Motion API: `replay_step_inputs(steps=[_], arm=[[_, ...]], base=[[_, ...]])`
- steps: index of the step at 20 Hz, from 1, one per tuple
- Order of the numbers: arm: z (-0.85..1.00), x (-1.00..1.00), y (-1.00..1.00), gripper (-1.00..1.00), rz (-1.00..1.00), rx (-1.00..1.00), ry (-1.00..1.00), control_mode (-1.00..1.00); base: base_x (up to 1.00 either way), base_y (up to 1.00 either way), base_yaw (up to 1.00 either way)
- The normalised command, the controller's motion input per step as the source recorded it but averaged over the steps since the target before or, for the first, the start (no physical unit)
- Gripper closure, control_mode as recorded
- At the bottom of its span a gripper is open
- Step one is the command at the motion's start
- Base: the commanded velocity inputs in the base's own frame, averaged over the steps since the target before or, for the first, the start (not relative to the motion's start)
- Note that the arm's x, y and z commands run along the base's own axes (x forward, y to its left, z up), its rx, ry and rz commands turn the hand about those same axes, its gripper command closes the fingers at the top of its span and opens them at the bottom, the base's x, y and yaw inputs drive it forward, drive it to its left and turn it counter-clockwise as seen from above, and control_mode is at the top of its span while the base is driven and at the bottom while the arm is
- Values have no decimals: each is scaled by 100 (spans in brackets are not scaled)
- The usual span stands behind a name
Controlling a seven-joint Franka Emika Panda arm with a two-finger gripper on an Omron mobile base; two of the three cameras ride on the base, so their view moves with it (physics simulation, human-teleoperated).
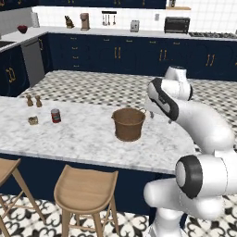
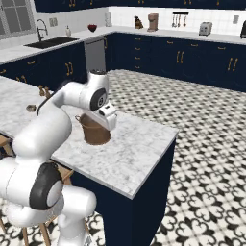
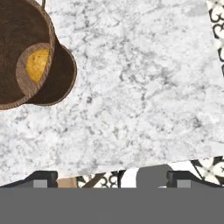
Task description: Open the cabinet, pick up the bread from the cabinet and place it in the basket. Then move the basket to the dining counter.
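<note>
On the marble-topped dining counter point(image 1: 92, 139), two small wooden shakers point(image 1: 34, 100) stand at far left, with a red can point(image 1: 55, 115) and a small jar point(image 1: 33, 120) just beside them, well apart from the brown woven basket point(image 1: 128, 123), which sits upright toward the counter's square-cornered end. Two wooden stools point(image 1: 85, 190) are tucked under the near edge. To the right of the basket the white arm bends over the counter, its hand hanging near the basket's rim on the far right side; from the left base camera the fingertips show below the hand. In the hand camera the basket point(image 3: 26, 57) lies at upper left, seen from above, and the bread point(image 3: 38, 64) shows as a golden patch on its floor. The gripper point(image 3: 111, 179) has its two dark tips spread wide at the bottom of that view, released and empty, with bare marble point(image 3: 144, 87) ahead of them and nothing between the jaws. From the right base camera the basket point(image 2: 95, 132) stands on the counter partly behind the robot's hand. Judging by this arrangement, the last step appears to be done or all but done: the bread is in the basket and the basket is on the dining counter. What remains, it seems, is only for the open hand to draw up and clear without catching the rim or a loop handle and tipping the load.
</note>
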Motion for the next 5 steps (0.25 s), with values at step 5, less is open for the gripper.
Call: replay_step_inputs(steps=[5], arm=[[51,-98,-18,-100,4,-4,0,-100]], base=[[0,0,0]])
